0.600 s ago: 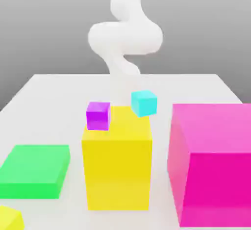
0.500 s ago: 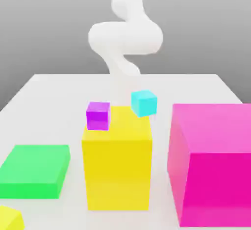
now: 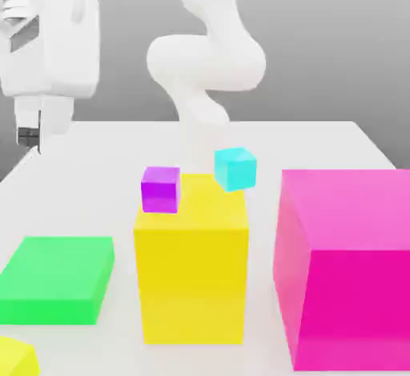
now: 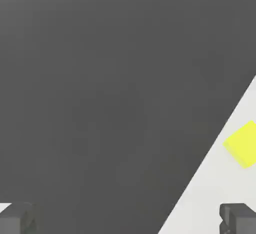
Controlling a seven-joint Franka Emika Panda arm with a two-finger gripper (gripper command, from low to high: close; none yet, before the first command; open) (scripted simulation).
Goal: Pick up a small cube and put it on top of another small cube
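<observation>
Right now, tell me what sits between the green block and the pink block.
In the exterior view, the tall yellow block stands between the green block and the pink block.

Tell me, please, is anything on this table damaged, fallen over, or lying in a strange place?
Nothing looks damaged or toppled. One thing stands out: the small yellow cube sits near the table's edge, apart from the purple cube and cyan cube further back. The gripper hangs open, holding nothing.
</observation>
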